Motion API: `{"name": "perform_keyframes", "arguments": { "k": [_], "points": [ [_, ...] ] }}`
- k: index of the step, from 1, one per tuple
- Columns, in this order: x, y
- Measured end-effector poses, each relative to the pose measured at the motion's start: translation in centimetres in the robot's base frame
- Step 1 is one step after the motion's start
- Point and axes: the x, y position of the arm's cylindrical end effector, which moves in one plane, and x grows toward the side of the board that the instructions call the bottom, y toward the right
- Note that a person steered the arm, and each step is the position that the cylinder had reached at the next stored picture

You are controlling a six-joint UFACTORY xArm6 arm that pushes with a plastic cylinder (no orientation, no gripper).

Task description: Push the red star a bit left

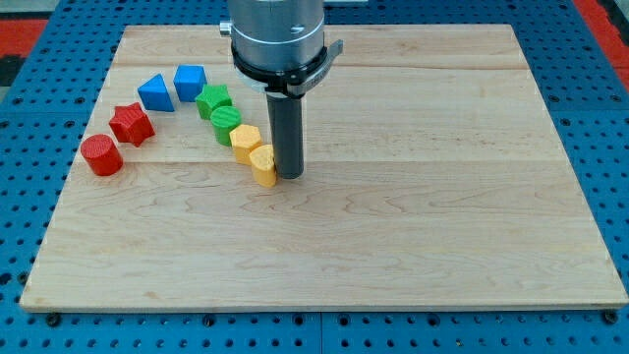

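Wooden board [413, 246] filling most of the view, pale planks with the grain running left to right, lying on a blue perforated base [20, 197] visible past every edge. Arm housing [277, 39], a grey metal cylinder with a dark collar, entering over the board's top edge, a little left of centre. Straight dark rod [287, 133] hanging from the collar; my tip [289, 177] down on the board, left of centre and about midway between the top edge and the bottom. No jaws on this tool, so nothing to open, close or clasp: just a bare rod end, pressed against or just beside the right flank of the lower yellow block.

All eight blocks gathered in the board's top-left quarter, forming a loose arch. Red star [130, 124] near the left edge, well apart from my tip, with six other blocks between the two. Red cylinder [100, 155] just below and left of the star, closest of all to the left edge. Blue triangular block [154, 92] up and right of the star; second blue block [190, 82], cube-like, beside it and nearest the top edge. Green star-like block [212, 100] next, then a rounded green block [225, 123] touching it below. Yellow hexagonal block [245, 142] following, and the lower yellow block [262, 164], heart-like, ending the chain at my tip.
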Motion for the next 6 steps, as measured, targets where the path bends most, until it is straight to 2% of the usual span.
{"name": "perform_keyframes", "arguments": {
  "k": [5,6],
  "points": [
    [1.4,-0.5],
    [5.8,-0.1]
  ]
}}
